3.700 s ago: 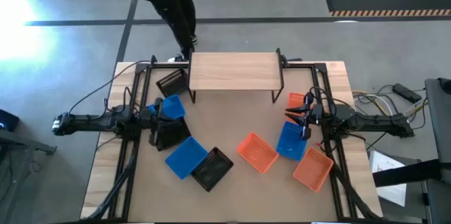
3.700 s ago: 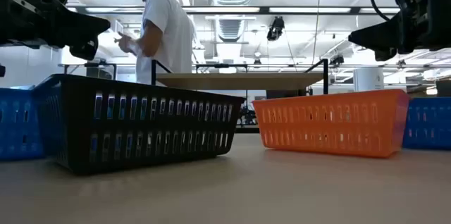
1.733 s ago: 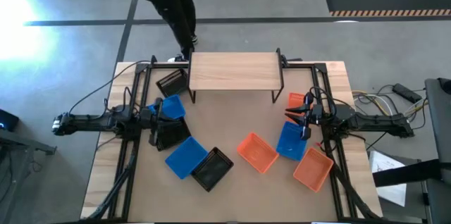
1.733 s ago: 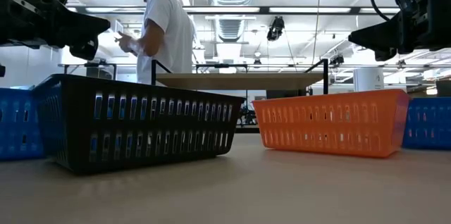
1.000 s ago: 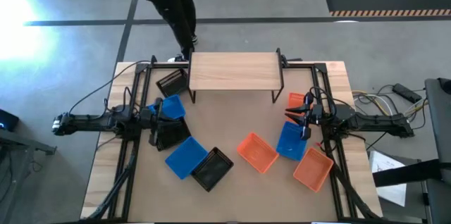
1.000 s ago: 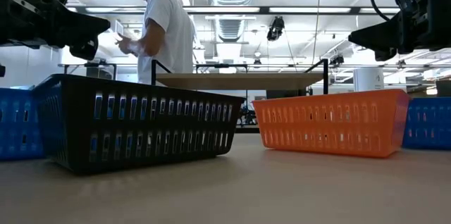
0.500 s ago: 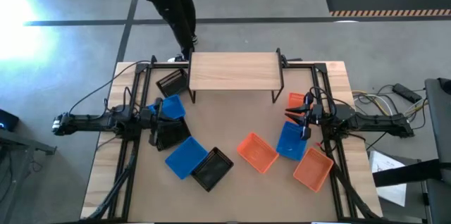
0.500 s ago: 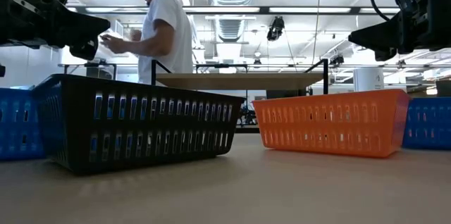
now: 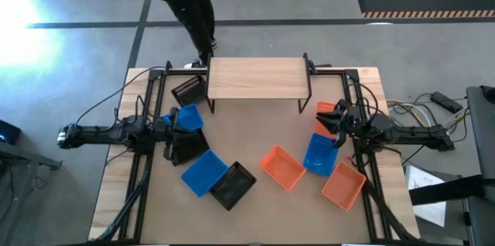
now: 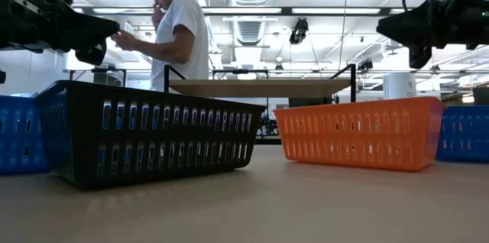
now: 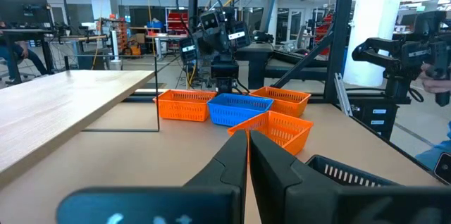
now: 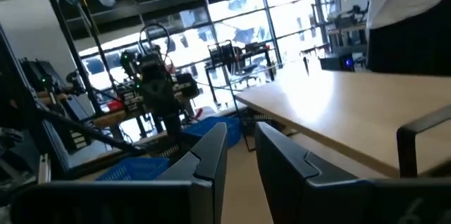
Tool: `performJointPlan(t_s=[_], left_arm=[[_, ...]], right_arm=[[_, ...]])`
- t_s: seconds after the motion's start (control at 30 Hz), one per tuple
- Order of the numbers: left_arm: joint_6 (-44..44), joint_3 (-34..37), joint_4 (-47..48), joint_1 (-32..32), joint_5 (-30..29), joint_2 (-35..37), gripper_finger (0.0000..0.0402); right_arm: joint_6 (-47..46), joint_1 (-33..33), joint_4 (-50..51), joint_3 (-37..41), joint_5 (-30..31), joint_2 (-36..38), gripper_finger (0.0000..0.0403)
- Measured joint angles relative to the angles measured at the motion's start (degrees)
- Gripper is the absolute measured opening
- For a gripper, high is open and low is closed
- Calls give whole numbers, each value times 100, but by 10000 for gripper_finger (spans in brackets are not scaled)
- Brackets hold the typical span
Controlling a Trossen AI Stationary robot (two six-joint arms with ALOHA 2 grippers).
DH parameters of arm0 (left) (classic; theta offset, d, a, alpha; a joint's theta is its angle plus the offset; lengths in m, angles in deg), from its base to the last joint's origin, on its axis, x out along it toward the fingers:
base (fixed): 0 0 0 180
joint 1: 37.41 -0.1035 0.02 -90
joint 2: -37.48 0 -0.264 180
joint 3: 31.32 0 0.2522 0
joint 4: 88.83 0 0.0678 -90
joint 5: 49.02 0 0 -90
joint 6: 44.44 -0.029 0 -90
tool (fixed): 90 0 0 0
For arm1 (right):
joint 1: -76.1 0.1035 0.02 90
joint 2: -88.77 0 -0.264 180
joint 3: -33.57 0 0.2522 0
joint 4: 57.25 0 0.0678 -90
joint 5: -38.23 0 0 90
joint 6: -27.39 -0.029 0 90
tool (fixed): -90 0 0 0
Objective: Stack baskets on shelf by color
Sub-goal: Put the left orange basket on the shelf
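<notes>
Nine slotted plastic baskets show from above on the light wooden desk point(image 9: 255, 134), and the low light-wood shelf on thin black legs point(image 9: 255, 78) stands bare at the far edge. Left gripper point(image 9: 179, 125) hangs over a blue basket point(image 9: 188, 117), with a black basket point(image 9: 187, 90) just beyond it and another black basket point(image 9: 182, 149) right beside it. Nearer the front lie a second blue basket point(image 9: 203, 171) touching a third black basket point(image 9: 233, 185). Right gripper point(image 9: 331, 122) hovers between an orange basket point(image 9: 326, 110) and a third blue basket point(image 9: 319, 155); two more orange ones point(image 9: 281, 166) point(image 9: 343, 185) sit on either side of that blue one.

Low view: both arms ride high above the desk, nothing carried, and a person in a white shirt point(image 10: 179, 33) stands behind the shelf.

Left wrist view: its fingers point(image 11: 232, 160) are pressed together, holding nothing, pointing across at the far orange and blue baskets.

Right wrist view: its fingers point(image 12: 211, 157) stand a narrow gap apart, empty, with the shelf's board off to one side.
</notes>
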Motion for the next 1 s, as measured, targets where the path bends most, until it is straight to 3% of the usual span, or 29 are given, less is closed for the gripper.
performJointPlan(t_s=[0.53, 1.0], left_arm=[[0, 0, -1, 1, 1, 1, 0], [0, 0, -1, 1, 1, -1, 0]], right_arm=[[618, 0, -608, 0, -13, -39, 68], [-737, 16, -1021, 0, -41, -221, 68]])
